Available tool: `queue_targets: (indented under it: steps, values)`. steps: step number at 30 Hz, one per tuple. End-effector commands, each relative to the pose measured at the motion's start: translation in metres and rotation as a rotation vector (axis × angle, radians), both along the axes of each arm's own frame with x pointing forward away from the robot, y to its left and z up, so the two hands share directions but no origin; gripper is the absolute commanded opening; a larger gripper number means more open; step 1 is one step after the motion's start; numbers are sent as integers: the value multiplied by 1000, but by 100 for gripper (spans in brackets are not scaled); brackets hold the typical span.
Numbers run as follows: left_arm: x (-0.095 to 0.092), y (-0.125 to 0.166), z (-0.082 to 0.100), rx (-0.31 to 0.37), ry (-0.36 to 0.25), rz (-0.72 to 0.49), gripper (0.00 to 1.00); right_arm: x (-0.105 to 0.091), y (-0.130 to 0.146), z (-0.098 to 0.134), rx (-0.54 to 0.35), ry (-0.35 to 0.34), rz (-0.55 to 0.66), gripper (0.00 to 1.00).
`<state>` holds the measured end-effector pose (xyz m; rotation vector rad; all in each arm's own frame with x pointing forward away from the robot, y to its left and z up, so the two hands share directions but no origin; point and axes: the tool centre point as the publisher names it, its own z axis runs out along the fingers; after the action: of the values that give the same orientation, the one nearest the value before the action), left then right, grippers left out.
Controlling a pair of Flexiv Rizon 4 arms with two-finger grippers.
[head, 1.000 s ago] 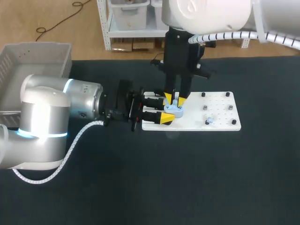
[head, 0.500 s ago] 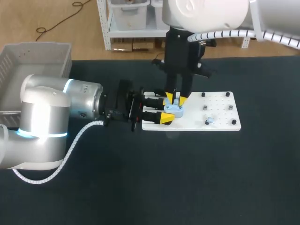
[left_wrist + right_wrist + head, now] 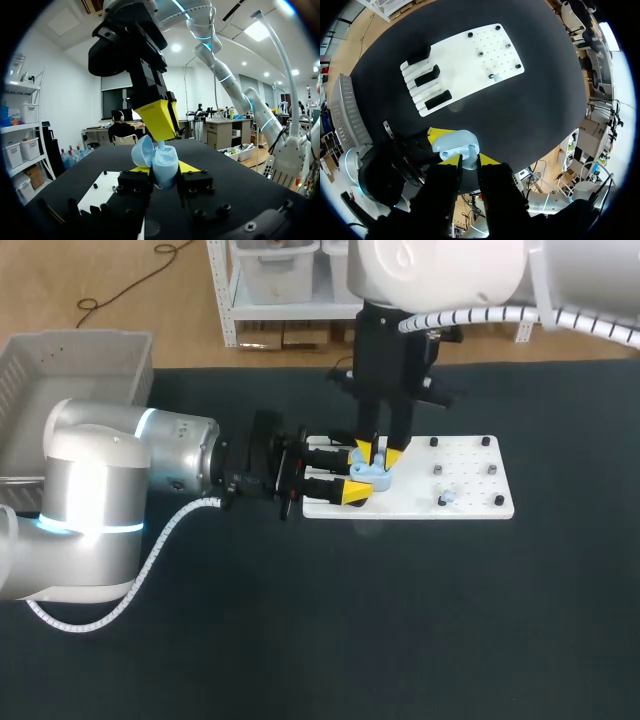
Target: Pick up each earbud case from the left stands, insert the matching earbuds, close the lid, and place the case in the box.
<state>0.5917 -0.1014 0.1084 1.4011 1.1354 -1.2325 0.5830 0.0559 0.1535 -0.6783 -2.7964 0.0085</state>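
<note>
My left gripper [image 3: 358,476] comes in from the left and is shut on a light-blue earbud case [image 3: 374,476], held just above the left end of the white board [image 3: 470,480]. In the left wrist view the case [image 3: 165,169] sits between my yellow fingertips [image 3: 189,167] with its lid [image 3: 142,150] open. My right gripper [image 3: 377,453] points straight down over the case, shut on a light-blue earbud [image 3: 470,150] whose lower end meets the open case [image 3: 451,141]. A second earbud [image 3: 447,498] lies on the board's right part.
The white board [image 3: 470,57] has three dark slots [image 3: 432,75] at its left end and several black pegs on its right. A grey bin [image 3: 70,360] stands at the table's far left. Dark tabletop stretches in front of the board.
My right gripper has edged slightly right and down over the case. The left arm and the case have stayed put.
</note>
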Motion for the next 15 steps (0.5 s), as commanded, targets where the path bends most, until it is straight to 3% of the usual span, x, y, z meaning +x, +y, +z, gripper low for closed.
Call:
queue_targets:
  steps: [1, 9, 11, 14, 15]
  values:
    - [-2, 0, 0, -1, -3, 7, 0, -1, 0, -2, 0, -2, 2, 0]
    - [-2, 0, 0, -1, -3, 7, 0, -2, 2, -7, -1, 11, 19, 2]
    - [-2, 0, 0, -1, -3, 7, 0, -2, 2, -8, -1, 11, 21, 36]
    - [-2, 0, 0, -1, -3, 7, 0, -2, 2, -8, 6, 5, 28, 50]
    - [-2, 0, 0, -1, -3, 7, 0, -3, 2, -6, 11, 1, 30, 67]
